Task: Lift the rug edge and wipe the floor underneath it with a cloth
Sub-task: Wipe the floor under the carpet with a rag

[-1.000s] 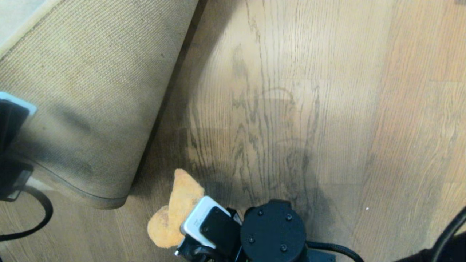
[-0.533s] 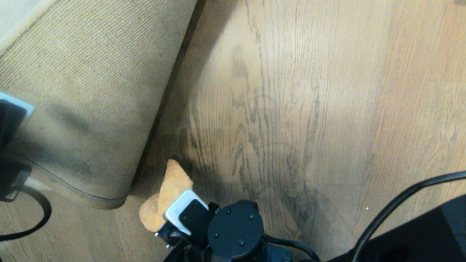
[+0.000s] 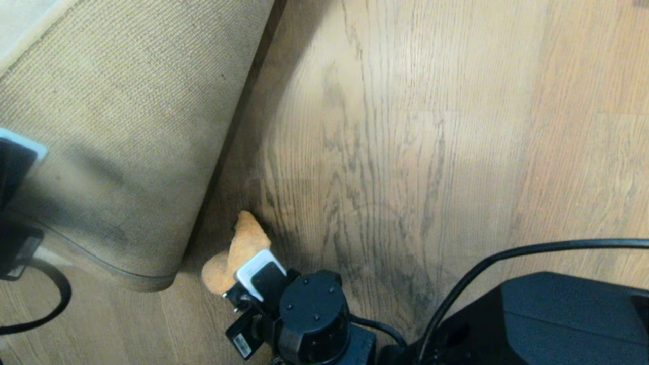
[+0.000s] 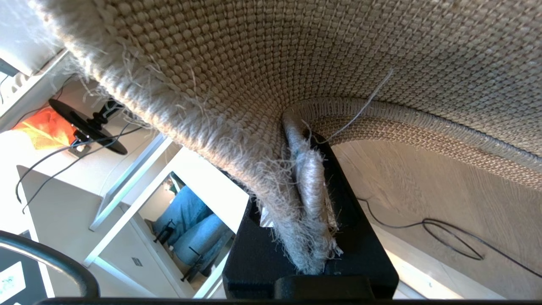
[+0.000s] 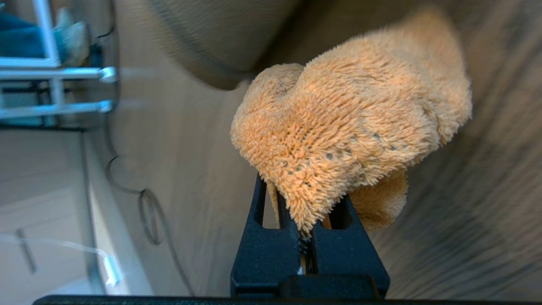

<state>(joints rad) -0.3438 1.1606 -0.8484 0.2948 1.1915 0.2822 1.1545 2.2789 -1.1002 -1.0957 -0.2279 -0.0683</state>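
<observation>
Unreadable label sticker (image 3: 242,345) near cloth (image 3: 242,242)

Raised rug edge (image 3: 127,276), orange cloth (image 3: 238,253) beside

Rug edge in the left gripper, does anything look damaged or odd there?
Yes. The rug edge pinched in the left gripper is frayed, with loose threads hanging off the woven backing. Otherwise nothing odd: the right gripper holds the cloth.

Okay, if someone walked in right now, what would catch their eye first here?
The fluffy orange cloth, pinched in the right gripper just off the brown wood-grain floor. Beside it, the big beige rug's edge is peeled up, showing its coarse woven backing, clamped in the left gripper.
</observation>
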